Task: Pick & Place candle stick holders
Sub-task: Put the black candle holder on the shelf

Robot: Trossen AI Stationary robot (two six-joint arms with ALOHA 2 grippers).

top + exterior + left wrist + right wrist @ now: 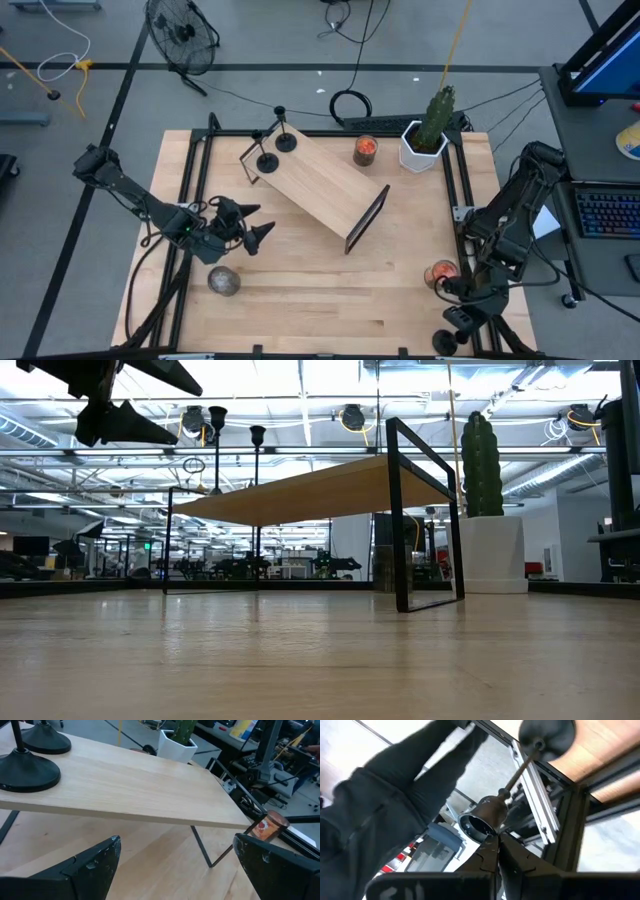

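- Two dark fingers of the left gripper (175,865) fill the foreground of the left wrist view, spread wide apart with nothing between them, pointing at the long edge of the wooden shelf (130,785).
- From above, the left gripper (255,225) hovers over the table (320,290) just left of the wooden shelf (320,180), fingers apart; in the low view it hangs high at the upper left (130,400).
- On the shelf's far left end stand two candle stick holders: one (267,160) nearer the shelf's corner, the other (285,138) just behind it, both upright on round disc bases.
- Left wrist view shows the same two bases, the nearer one (27,770) and the farther one (44,742), sitting close together on the shelf top.
- In the low view their thin stems (257,470) and (217,450) rise above the shelf (320,490).
- Right gripper (452,338) sits at the table's near right corner, well above the table beside the frame.
- Right wrist view shows that gripper (495,852) with its fingertips pressed together at the cup end of a third candle stick holder (520,765), which lies tilted with its disc base away from the gripper.
- A white pot with a green plant (425,135) stands at the far right, an orange jar (366,150) beside it.
- Another orange jar (441,273) stands near the right arm, and a grey ball (223,282) lies on the near left.
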